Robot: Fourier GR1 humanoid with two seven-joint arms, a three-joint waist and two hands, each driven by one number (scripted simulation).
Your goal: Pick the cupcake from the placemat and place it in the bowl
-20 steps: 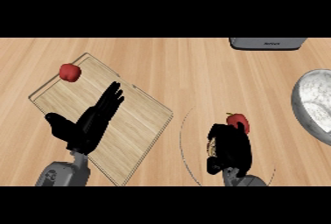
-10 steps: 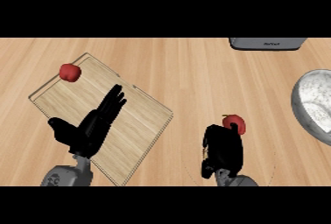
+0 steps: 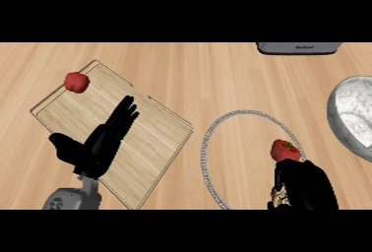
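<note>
The right hand [image 3: 305,187], near the counter's [image 3: 218,74] front edge, is curled round a cupcake [image 3: 285,150] with the bowl [image 3: 352,118] at the right edge, while the left hand [image 3: 102,140] rests spread flat over the wooden board [image 3: 156,142].

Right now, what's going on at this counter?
The right hand is curled round something near the lower edge, by a red strawberry-like piece inside a silvery ring on the counter; what it holds is mostly hidden. The left hand hovers open over a wooden board, which carries a small red item at its far corner. The grey bowl sits at the right edge; nothing has been placed in it yet.
</note>
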